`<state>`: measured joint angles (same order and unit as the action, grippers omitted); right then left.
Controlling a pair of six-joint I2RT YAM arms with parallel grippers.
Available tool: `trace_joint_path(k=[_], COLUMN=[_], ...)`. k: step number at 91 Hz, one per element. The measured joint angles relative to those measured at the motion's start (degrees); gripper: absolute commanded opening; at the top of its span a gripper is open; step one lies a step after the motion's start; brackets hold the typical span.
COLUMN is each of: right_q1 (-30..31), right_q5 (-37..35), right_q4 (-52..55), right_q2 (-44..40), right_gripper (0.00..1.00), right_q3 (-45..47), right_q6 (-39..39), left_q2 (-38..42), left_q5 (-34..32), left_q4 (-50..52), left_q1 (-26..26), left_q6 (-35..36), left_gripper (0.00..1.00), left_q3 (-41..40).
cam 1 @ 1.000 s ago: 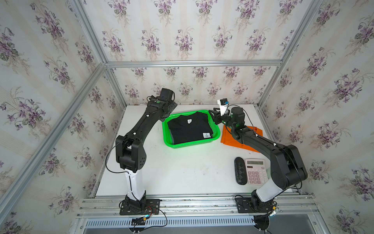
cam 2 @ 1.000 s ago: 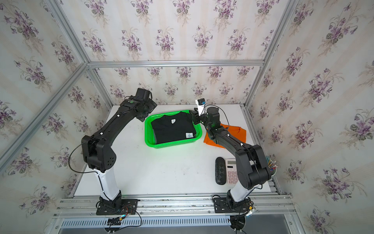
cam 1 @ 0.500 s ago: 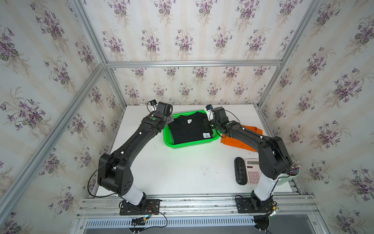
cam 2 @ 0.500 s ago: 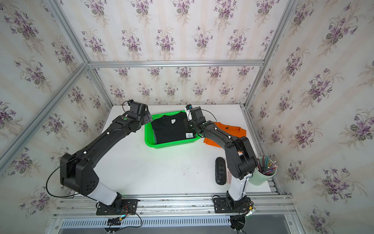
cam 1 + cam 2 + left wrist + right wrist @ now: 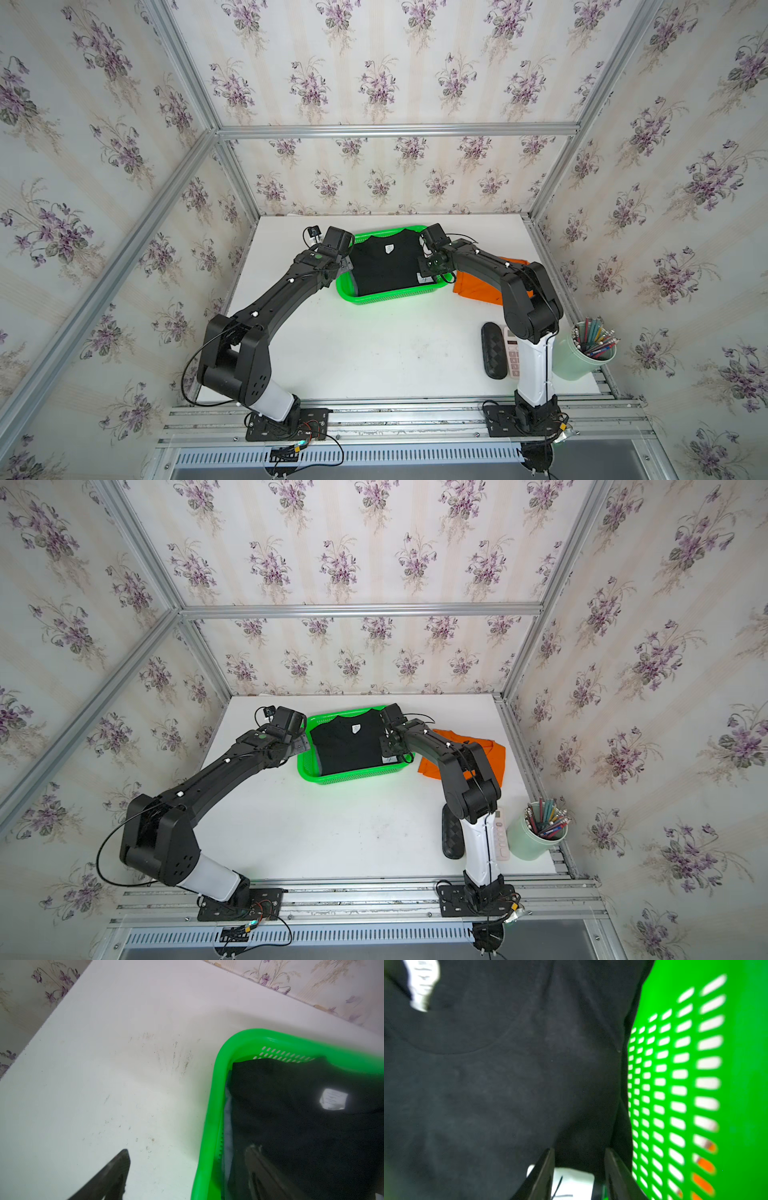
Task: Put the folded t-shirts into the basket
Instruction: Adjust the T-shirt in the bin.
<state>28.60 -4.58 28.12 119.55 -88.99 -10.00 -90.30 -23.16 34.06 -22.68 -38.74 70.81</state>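
On the white table (image 5: 83,1064) amid floral walls (image 5: 374,83), left fingers (image 5: 108,1178) and right fingers (image 5: 542,1178) spread above the basket (image 5: 209,1126).

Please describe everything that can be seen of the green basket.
The basket is bright green, seemingly plastic, rectangular with rounded corners, a smooth rim and walls pierced by rows of slots. It stands upright on the white table, toward the far edge. A folded black t-shirt fills it, lying flat. The left gripper, open, straddles one side rim; the right gripper hangs inside, by the opposite wall. Contact cannot be told.
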Motion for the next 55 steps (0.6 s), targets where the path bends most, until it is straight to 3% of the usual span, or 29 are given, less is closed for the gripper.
trace_joint_path(k=[27,55], right_q1=[0.5,0.4], right_q5=[-6.1,-3.6], right_q4=[4.6,4.8], right_q2=[2.2,4.3], right_gripper=[0.48,0.2], right_q3=[-3.8,-4.3], right_q6=[-0.7,-1.8], left_q2=[-1.6,-1.2], left_q5=[-1.8,-0.8], left_q4=[6.0,4.6], left_q1=[-2.2,-2.8], left_q6=[-9.0,-9.8], left_gripper=[0.88,0.88], left_q3=[0.1,-1.6])
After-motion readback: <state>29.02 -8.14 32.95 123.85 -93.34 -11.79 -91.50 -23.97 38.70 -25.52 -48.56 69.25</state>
